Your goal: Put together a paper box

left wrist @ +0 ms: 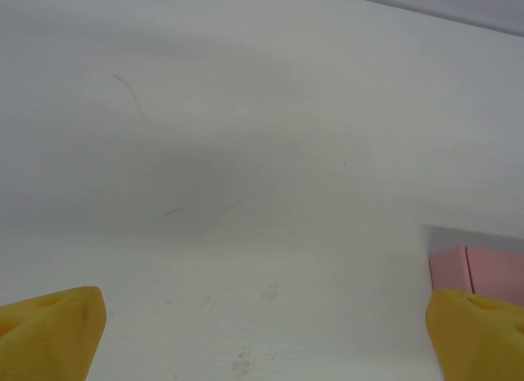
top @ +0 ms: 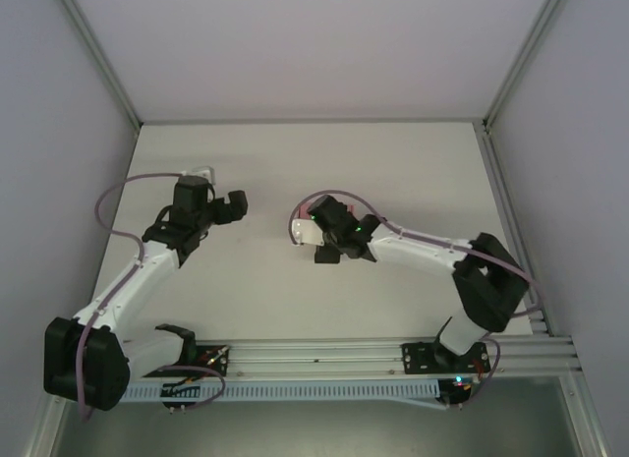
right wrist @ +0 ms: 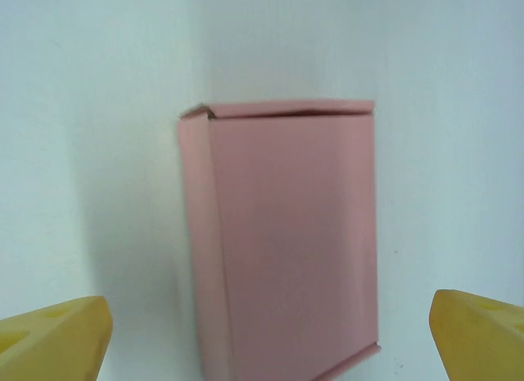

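The paper box is a closed pale pink box lying flat on the white table. My right gripper hovers over its near end, open, with a yellow fingertip far out on either side and not touching the card. In the top view the box lies mid-table, partly under the right gripper. My left gripper stands to the left of it, apart. It is open over bare table, and a corner of the box shows just beyond its right fingertip.
The white table is walled by pale panels with aluminium posts at the back corners. An aluminium rail carrying both arm bases runs along the near edge. Cables loop off both arms.
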`<action>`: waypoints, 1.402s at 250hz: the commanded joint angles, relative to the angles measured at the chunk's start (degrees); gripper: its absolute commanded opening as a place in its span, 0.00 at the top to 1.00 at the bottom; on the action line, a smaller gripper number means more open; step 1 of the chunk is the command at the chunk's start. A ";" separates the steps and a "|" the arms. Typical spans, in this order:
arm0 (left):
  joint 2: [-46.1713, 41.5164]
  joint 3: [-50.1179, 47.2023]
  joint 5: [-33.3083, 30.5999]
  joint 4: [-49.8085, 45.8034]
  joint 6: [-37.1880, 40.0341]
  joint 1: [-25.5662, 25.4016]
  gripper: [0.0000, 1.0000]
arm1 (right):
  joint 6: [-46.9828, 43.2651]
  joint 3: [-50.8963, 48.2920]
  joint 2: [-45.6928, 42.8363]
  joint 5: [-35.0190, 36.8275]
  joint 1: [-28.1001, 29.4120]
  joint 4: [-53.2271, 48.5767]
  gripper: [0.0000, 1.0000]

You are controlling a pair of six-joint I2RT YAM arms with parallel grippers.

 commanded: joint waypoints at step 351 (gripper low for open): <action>23.34 -31.70 -1.66 82.51 21.41 17.69 0.01 | 48.22 -41.62 0.45 -2.57 -50.42 78.10 0.00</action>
